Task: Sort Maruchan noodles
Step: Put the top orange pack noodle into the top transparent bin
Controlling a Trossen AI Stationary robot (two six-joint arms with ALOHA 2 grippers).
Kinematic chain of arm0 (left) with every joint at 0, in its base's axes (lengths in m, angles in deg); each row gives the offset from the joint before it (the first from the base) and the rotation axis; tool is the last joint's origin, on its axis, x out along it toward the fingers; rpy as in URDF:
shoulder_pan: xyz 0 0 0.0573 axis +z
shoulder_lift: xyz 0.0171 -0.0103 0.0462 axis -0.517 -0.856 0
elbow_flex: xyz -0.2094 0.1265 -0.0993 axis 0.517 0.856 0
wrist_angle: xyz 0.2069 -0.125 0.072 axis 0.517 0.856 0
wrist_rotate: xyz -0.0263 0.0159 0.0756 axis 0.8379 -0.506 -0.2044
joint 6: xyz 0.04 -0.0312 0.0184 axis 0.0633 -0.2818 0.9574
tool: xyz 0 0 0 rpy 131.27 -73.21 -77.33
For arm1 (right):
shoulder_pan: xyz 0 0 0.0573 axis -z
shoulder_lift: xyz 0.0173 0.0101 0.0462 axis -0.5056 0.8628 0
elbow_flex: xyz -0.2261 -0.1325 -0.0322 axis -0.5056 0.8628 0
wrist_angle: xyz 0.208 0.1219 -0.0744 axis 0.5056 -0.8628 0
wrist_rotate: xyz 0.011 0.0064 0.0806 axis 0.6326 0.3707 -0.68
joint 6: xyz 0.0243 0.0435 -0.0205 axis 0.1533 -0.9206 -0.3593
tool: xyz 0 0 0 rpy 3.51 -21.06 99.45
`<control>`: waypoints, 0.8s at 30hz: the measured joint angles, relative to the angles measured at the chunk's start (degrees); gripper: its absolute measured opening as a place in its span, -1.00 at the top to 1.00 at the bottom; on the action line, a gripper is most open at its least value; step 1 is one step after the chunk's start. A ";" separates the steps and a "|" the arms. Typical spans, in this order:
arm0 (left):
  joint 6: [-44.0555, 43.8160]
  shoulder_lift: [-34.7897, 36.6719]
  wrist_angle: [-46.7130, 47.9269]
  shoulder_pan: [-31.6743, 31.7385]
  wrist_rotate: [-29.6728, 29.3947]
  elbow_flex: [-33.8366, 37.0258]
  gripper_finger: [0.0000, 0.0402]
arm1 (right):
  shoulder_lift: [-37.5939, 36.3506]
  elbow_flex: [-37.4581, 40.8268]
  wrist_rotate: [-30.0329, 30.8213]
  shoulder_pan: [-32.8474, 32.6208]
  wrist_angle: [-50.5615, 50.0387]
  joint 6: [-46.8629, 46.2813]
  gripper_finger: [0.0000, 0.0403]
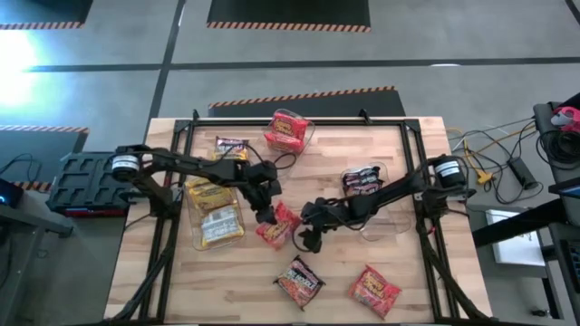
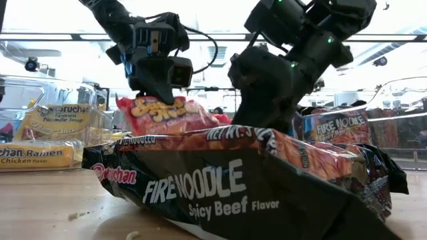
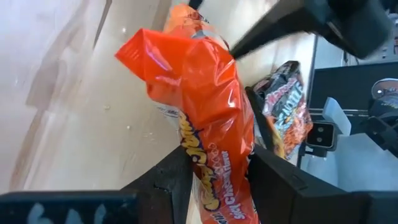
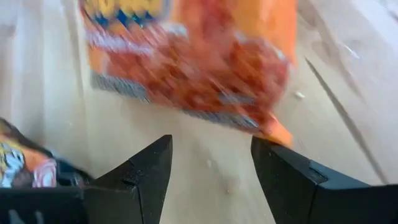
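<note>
On the wooden table (image 1: 399, 217), your left gripper (image 3: 217, 180) pinches a red noodle packet (image 3: 205, 106) between both fingers near mid-table. Your right gripper (image 4: 211, 171) hovers just beside it, jaws spread wide and empty over bare wood.

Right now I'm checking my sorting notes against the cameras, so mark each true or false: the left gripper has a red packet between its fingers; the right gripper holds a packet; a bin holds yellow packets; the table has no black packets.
1. True: the left gripper has its fingers around a red packet.
2. False: the right gripper is open and empty above the table.
3. True: the bin holds yellow packets.
4. False: a black packet lies near the front edge.
</note>
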 joint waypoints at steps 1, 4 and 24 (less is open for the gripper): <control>0.25 0.40 0.27 0.00 -0.18 -0.30 0.40 | -0.64 0.00 0.06 0.01 -1.70 0.10 -0.04; 1.43 2.16 1.71 0.00 -1.59 -1.32 0.40 | -1.80 0.00 0.36 0.01 -4.74 0.20 -0.04; 17.42 5.98 21.13 0.25 -16.53 -14.36 0.50 | -2.81 0.20 0.49 -0.79 -8.91 0.92 -0.04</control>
